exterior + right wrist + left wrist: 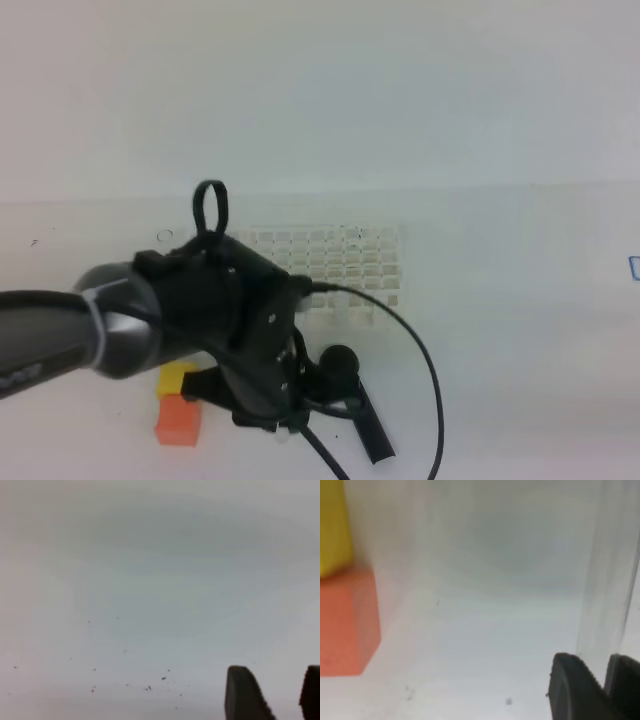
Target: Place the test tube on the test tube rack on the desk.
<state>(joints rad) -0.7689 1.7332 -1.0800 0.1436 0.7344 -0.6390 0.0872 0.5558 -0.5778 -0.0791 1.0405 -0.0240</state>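
Note:
The see-through test tube point(607, 580) lies on the white desk point(495, 630) and runs up from between my left gripper's point(592, 657) two dark fingers, which stand close together on it. In the exterior high view the black left arm point(220, 310) hangs low over the front of the desk and covers this gripper and most of the tube. The white lattice test tube rack point(340, 262) stands just behind the arm. My right gripper point(275, 669) is open over bare desk with nothing between its fingers; it is outside the exterior high view.
An orange block point(180, 420) and a yellow block point(175, 378) sit left of the left gripper, at the left edge of the wrist view. A black round-headed scoop point(345, 365) lies just to its right, handle pointing toward the front edge. A black cable point(420, 370) loops over the desk.

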